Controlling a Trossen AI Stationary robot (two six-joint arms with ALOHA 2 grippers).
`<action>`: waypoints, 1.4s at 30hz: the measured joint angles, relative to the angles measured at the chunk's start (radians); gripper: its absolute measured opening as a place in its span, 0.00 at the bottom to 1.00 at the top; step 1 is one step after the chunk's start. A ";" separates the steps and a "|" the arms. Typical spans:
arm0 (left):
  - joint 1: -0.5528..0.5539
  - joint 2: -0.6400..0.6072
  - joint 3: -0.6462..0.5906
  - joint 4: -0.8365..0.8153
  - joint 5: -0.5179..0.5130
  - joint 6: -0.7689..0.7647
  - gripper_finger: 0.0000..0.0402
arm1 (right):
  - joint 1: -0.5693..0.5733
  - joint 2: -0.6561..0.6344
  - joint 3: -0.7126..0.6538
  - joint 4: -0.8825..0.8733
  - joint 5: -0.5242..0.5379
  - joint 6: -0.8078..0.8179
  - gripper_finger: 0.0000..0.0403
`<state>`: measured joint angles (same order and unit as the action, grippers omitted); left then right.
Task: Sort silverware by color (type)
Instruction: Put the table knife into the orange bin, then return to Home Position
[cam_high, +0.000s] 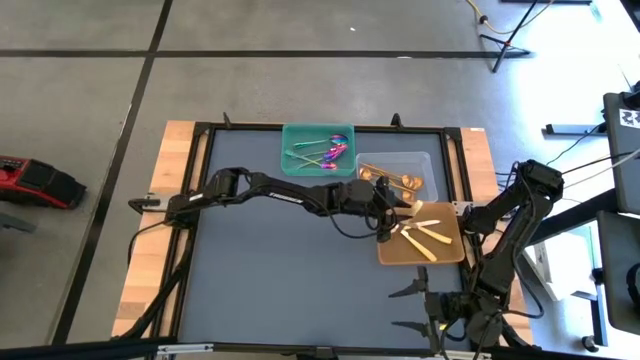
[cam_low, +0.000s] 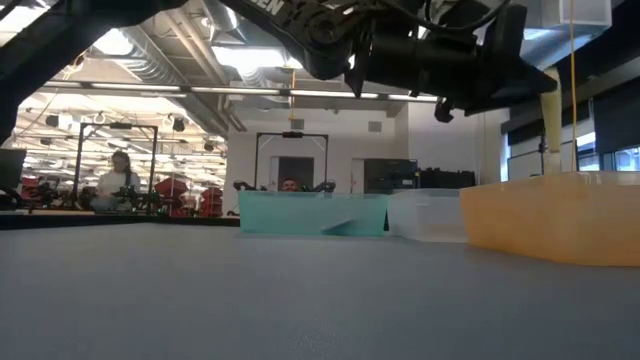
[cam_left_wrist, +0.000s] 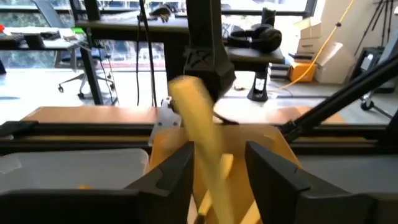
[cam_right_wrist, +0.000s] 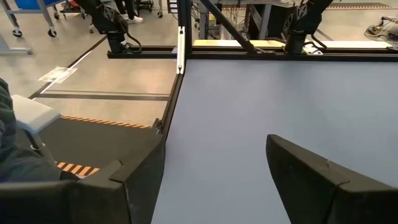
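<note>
The silverware falls into three kinds: purple-headed spoons (cam_high: 334, 148) with thin greenish handles lying in the green tray (cam_high: 290, 140) at the far side, shiny gold spoons (cam_high: 392, 180) in the clear tray (cam_high: 428, 162) just right of it, and pale yellow knives (cam_high: 425, 233) scattered in the orange tray (cam_high: 452, 256) nearer and to the right. The left hand (cam_high: 388, 230) reaches across to the orange tray's left edge; in its wrist view one pale yellow knife (cam_left_wrist: 198, 134) stands tilted between its parted fingers (cam_left_wrist: 166, 177), though whether they touch it I cannot tell. The right hand (cam_right_wrist: 214, 180) waits open at the near right, over bare surface. The worktop (cam_high: 280, 270) is a grey mat framed in black on pale wood. Beyond it lies a bright workshop with desks, and a person (cam_low: 117, 180) sits far off to the left.
</note>
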<state>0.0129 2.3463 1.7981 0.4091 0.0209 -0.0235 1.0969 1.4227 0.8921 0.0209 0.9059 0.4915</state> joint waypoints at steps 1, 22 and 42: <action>0.000 0.000 0.000 -0.009 0.000 0.000 0.35 | 0.000 0.000 0.000 -0.003 0.000 0.000 0.66; -0.115 -0.133 -0.004 -0.227 -0.087 0.104 0.38 | 0.002 0.000 0.000 -0.016 -0.044 0.058 0.66; -0.299 -0.673 -0.930 0.236 -0.119 -0.005 0.38 | -0.094 0.003 -0.053 -0.031 -0.070 0.123 0.66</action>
<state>-0.2862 1.6737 0.8686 0.6454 -0.0981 -0.0285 1.0033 1.4258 0.8387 -0.0097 0.8358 0.6148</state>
